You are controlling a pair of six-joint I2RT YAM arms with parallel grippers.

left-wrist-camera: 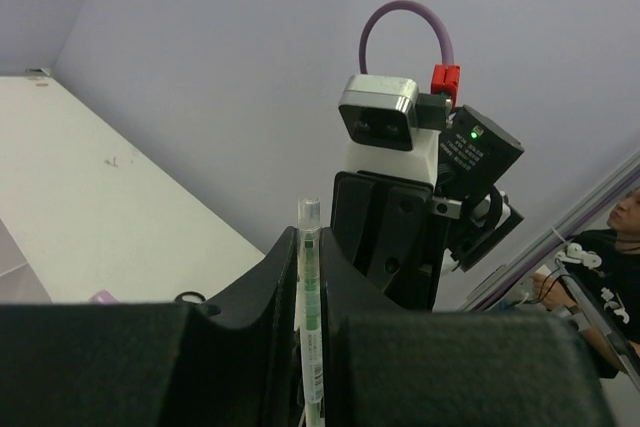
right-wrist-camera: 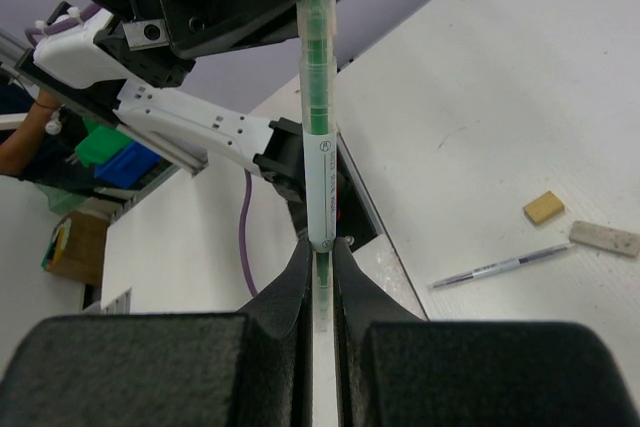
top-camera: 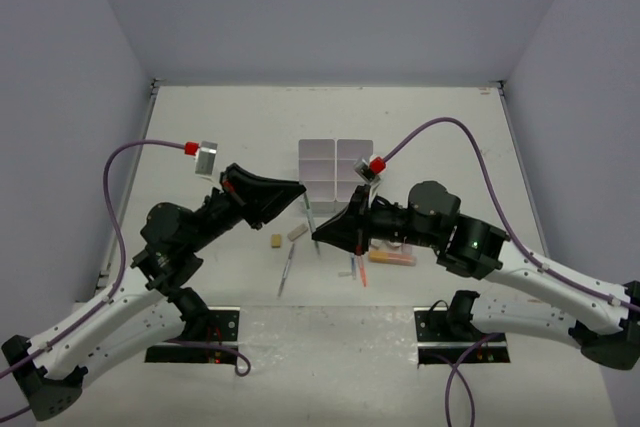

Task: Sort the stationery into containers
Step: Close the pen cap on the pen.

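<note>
A white pen with a green inside (top-camera: 310,215) hangs in the air between both grippers, above the table in front of the white six-compartment organizer (top-camera: 336,165). My left gripper (top-camera: 300,190) is shut on one end; in the left wrist view the pen (left-wrist-camera: 311,297) stands between the black fingers of the left gripper (left-wrist-camera: 310,247). My right gripper (top-camera: 319,236) is shut on the other end. The right wrist view shows the pen (right-wrist-camera: 318,127) running up from the right gripper (right-wrist-camera: 320,257) into the left one.
On the table below lie a tan eraser (top-camera: 275,241), a pale eraser (top-camera: 297,233), a thin grey pen (top-camera: 286,269), thin orange and white pens (top-camera: 357,269) and an orange marker (top-camera: 392,258). The right wrist view also shows the tan eraser (right-wrist-camera: 543,207) and grey pen (right-wrist-camera: 500,267).
</note>
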